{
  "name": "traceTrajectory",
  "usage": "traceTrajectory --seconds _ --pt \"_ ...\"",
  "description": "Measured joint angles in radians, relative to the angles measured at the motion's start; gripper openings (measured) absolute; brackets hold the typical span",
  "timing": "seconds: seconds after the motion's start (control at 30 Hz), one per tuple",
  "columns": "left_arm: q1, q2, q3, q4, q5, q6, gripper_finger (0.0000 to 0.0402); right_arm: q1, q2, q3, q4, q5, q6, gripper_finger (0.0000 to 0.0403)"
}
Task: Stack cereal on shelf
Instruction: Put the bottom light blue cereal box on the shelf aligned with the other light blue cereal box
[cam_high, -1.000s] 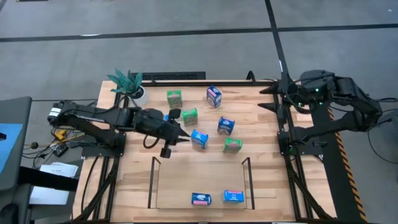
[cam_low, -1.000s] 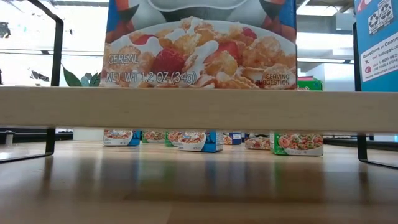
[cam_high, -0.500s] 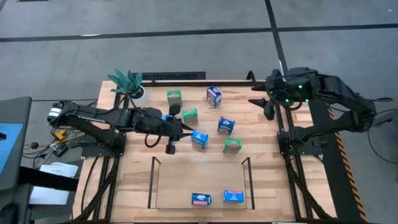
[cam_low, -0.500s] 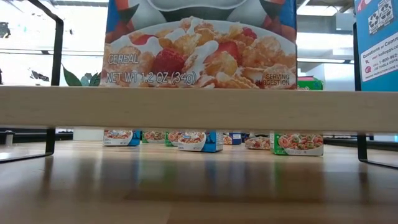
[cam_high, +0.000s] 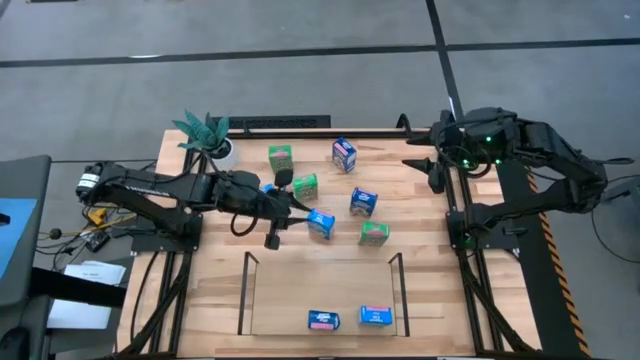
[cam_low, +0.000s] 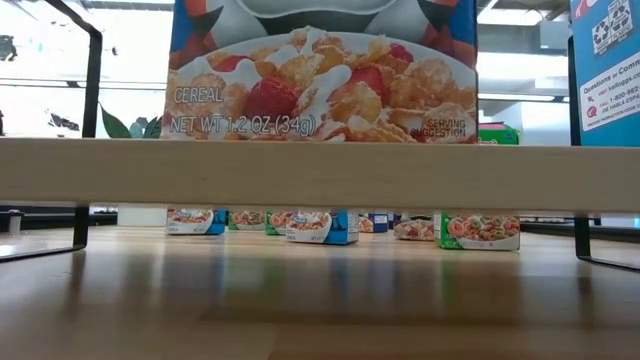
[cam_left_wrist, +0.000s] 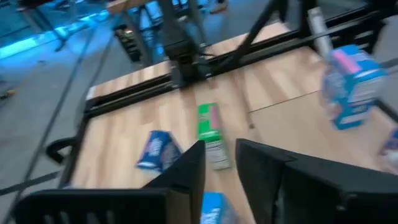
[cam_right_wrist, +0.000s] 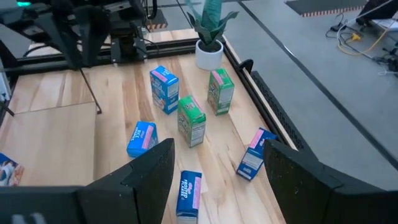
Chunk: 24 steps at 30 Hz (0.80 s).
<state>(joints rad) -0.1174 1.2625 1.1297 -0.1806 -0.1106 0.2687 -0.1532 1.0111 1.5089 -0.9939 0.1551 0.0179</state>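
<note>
My left gripper (cam_high: 299, 212) is open high above a blue cereal box (cam_high: 320, 223) at mid-table. In the left wrist view the box (cam_left_wrist: 214, 210) shows low between the fingers; they do not touch it. More boxes lie loose on the table: green ones (cam_high: 280, 157) (cam_high: 305, 186) (cam_high: 374, 233) and blue ones (cam_high: 344, 154) (cam_high: 363, 202). The shelf (cam_high: 320, 298), with a wood base and dark rails, holds two blue boxes (cam_high: 323, 320) (cam_high: 376, 316). My right gripper (cam_high: 428, 168) hangs open over the table's right edge, clear of the boxes (cam_right_wrist: 191, 121).
A potted teal plant (cam_high: 207, 135) stands at the far left corner. Another blue box (cam_right_wrist: 164, 88) sits close by my left arm. In the low view the shelf's wood base (cam_low: 320, 175) and its boxes (cam_low: 320, 70) fill the foreground. Bare wood lies left of the shelf.
My right arm shifted slightly toward the left, and its gripper still hangs over the table's right edge. My left gripper crept slightly toward the blue box at mid-table. No box has moved.
</note>
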Motion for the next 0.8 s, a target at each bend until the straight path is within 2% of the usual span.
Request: traceTrajectory --seconds 0.1,0.23,0.37,0.43,0.53,0.73,0.8 --pt "0.009 0.014 0.001 0.034 0.067 -0.044 0.0128 0.000 0.002 0.000 0.000 0.000 -0.001 0.0270" --pt "0.029 0.046 0.004 0.087 0.099 -0.079 0.0198 0.000 0.003 0.000 0.000 0.000 -0.004 0.0270" --pt "0.054 0.093 0.004 0.061 0.103 -0.079 0.0264 0.000 0.005 0.000 -0.004 -0.001 -0.004 0.0270" --pt "0.070 0.120 0.000 -0.005 0.114 -0.054 0.0285 -0.001 0.004 0.000 -0.005 -0.001 -0.004 0.0270" --pt "0.102 0.173 0.029 -0.041 0.179 -0.020 0.0298 0.000 0.003 0.000 -0.014 -0.001 -0.003 0.0270" --pt "0.164 0.263 0.118 -0.088 0.254 0.123 0.0300 -0.001 0.006 0.000 -0.025 -0.002 0.000 0.0270" --pt "0.181 0.282 0.138 -0.156 0.274 0.152 0.0300 -0.001 0.006 0.000 -0.025 -0.002 -0.001 0.0270"
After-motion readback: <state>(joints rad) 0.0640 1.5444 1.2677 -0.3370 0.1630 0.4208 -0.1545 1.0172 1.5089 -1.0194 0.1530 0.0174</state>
